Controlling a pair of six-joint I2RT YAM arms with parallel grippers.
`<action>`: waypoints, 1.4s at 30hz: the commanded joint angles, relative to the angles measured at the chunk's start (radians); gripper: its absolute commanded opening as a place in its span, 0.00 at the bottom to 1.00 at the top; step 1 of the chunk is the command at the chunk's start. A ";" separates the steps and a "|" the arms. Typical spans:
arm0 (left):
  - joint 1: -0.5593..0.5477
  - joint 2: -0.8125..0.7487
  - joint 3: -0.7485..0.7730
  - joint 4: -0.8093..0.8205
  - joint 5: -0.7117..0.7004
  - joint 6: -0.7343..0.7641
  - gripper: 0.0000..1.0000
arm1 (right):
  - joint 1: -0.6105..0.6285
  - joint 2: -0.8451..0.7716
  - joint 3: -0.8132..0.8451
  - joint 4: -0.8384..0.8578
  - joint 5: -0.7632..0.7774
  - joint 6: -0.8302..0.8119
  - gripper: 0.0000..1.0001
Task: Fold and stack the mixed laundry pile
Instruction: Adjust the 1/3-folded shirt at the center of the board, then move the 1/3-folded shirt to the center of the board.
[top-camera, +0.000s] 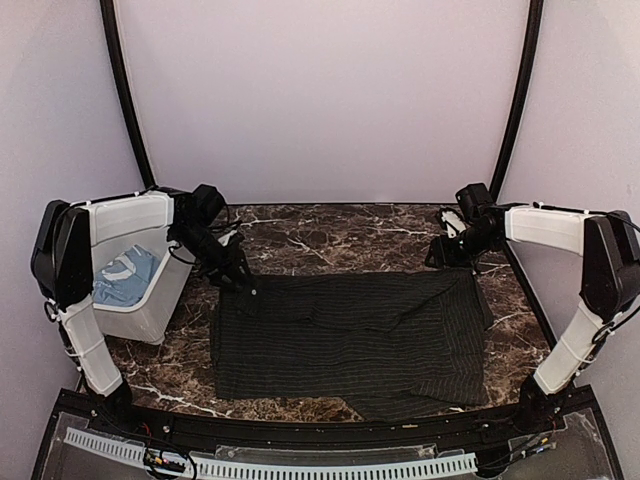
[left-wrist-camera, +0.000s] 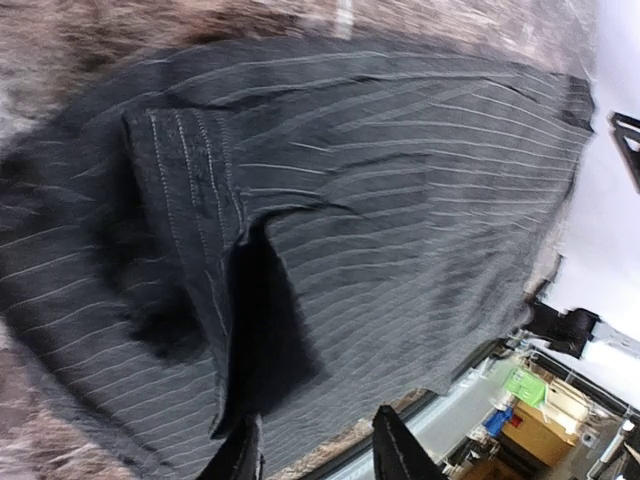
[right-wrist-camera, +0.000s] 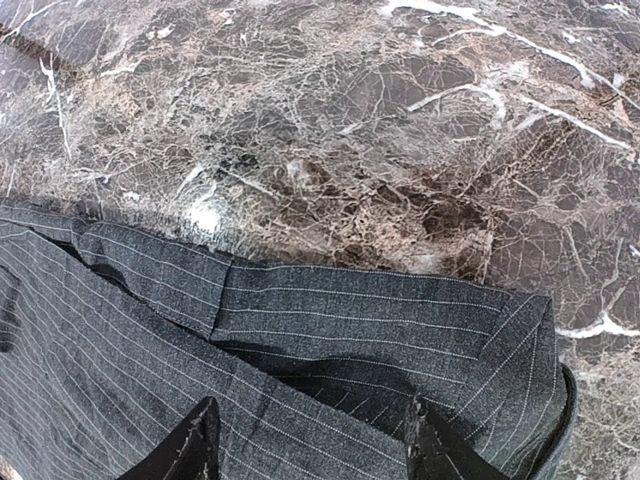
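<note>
Lying flat on marble table (top-camera: 330, 232), black pinstriped shirt (top-camera: 350, 335) folded into wrinkled rectangle, left gripper (left-wrist-camera: 318, 420) and right gripper (right-wrist-camera: 312, 408) both released, fingers parted

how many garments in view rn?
2. Black pinstriped shirt spread flat on the marble table; light blue T-shirt bunched in the white bin at left. More could be hidden beneath it.

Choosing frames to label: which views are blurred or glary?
Left wrist: the pinstriped shirt smears, worst at the left and top edges. Right wrist: sharp, one small bright patch on the marble table. Top external: even light, no glare.
</note>
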 joint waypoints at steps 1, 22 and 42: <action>0.027 -0.056 0.032 -0.085 -0.241 0.039 0.41 | 0.003 -0.009 -0.002 0.011 -0.003 -0.003 0.60; -0.192 0.070 -0.101 0.316 -0.384 -0.013 0.39 | 0.132 0.095 -0.052 0.008 -0.002 0.037 0.52; 0.023 0.370 0.269 0.269 -0.424 0.060 0.37 | 0.069 0.542 0.500 -0.060 0.051 -0.008 0.52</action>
